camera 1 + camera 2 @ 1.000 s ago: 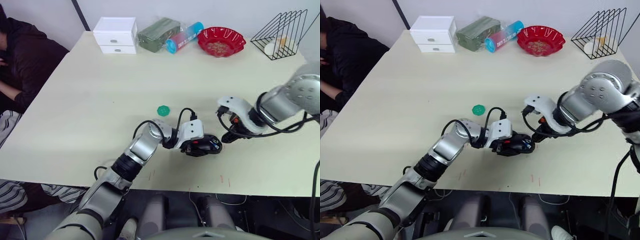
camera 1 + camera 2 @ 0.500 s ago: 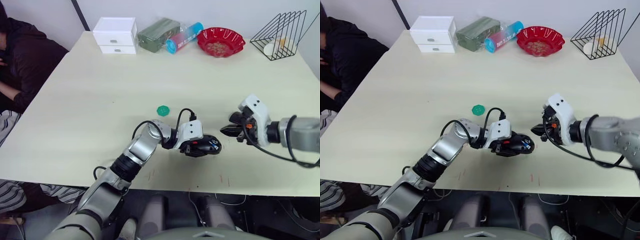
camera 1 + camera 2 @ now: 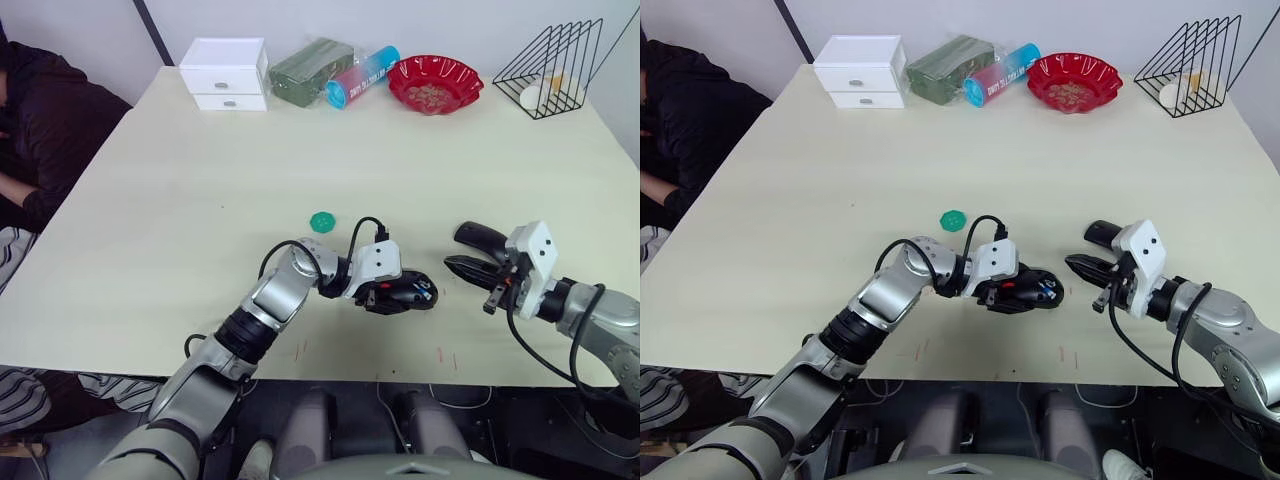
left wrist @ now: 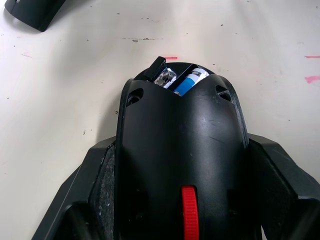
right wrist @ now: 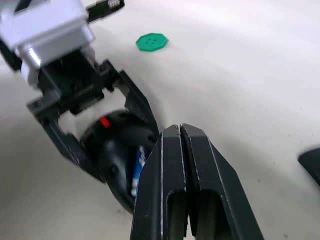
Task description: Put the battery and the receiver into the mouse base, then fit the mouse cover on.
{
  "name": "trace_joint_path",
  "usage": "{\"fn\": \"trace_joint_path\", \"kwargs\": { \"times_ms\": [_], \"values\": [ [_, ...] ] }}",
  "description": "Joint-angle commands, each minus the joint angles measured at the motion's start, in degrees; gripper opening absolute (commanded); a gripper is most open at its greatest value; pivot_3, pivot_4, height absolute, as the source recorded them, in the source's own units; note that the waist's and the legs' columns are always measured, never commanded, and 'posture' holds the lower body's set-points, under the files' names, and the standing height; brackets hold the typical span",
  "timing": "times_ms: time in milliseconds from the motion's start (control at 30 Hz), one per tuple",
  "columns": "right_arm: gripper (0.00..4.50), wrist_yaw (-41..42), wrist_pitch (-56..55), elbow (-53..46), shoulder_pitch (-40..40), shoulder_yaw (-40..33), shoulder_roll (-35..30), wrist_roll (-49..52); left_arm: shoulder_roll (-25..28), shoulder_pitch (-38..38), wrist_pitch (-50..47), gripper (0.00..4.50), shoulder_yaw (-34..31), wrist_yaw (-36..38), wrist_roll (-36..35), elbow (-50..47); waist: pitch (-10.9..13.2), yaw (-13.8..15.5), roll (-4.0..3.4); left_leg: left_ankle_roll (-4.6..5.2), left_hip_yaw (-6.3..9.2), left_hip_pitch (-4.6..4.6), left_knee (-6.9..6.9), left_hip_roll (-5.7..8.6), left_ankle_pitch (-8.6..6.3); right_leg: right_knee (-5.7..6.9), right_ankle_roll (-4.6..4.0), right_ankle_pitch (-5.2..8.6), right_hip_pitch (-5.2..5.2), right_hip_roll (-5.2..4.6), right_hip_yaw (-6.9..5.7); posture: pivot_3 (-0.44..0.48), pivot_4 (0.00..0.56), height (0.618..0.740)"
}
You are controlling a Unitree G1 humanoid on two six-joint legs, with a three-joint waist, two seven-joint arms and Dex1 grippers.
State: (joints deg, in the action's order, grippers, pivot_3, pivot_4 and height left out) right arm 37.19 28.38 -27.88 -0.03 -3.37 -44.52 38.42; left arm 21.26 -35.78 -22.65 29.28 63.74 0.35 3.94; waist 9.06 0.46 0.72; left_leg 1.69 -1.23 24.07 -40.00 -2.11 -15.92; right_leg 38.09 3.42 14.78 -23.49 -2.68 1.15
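Both eye views look down over the tabletop [image 3: 200, 180]; both wrist views sit close, sharing the mouse base [image 4: 182, 165].

Cream worktop [image 3: 200, 180]: white drawer box [image 3: 226, 73], green pack [image 3: 312, 69], blue-pink tube [image 3: 363, 75], red bowl [image 3: 436, 82], wire rack [image 3: 556, 62] along far edge; green disc [image 3: 321, 221], mouse base [image 3: 403, 293], mouse cover [image 3: 478, 237] near front.

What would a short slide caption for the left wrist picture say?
Left gripper clamps the mouse base, battery showing in its open bay, on the table.
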Motion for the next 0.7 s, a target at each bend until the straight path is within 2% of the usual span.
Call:
{"fn": "trace_joint_path", "kwargs": {
  "times_ms": [33,267,533,700],
  "values": [
    [0.04,3.89,-6.25,0.71,0.53,0.19,0.58,-4.59,0.82,0.29,-0.2,2.91,-0.09,1.02,-0.51,-1.68,0.0,0.03,0.0,0.0,0.01,-0.03,0.0,0.0,0.0,-0.01,0.0,0.0,0.04,0.01,0.0,0.0,0.15,0.74],
    [0.04,7.81,-7.14,3.41,-0.61,2.52,2.14,-7.32,1.61,0.62,0.01,2.91,0.03,1.49,-0.83,-2.05,0.0,0.1,0.0,0.0,-0.02,-0.06,0.0,0.0,0.0,-0.01,-0.01,0.0,0.05,0.01,0.03,0.0,0.15,0.74],
    [0.04,8.03,-4.36,4.91,-4.74,7.16,3.98,-10.92,2.05,0.91,-0.03,2.91,0.15,1.75,-0.9,-2.59,0.0,0.16,0.0,0.0,-0.04,-0.1,0.01,0.0,0.0,0.0,-0.01,0.0,0.07,0.01,0.05,0.0,0.15,0.74],
    [0.04,8.17,-3.6,5.55,-5.62,7.65,4.84,-12.08,2.05,0.98,-0.13,2.91,0.14,1.73,-0.92,-2.74,0.0,0.21,0.0,-0.01,-0.04,-0.1,0.0,0.0,0.0,0.0,-0.01,0.0,0.07,0.01,0.05,0.0,0.15,0.74]
  ]
}}
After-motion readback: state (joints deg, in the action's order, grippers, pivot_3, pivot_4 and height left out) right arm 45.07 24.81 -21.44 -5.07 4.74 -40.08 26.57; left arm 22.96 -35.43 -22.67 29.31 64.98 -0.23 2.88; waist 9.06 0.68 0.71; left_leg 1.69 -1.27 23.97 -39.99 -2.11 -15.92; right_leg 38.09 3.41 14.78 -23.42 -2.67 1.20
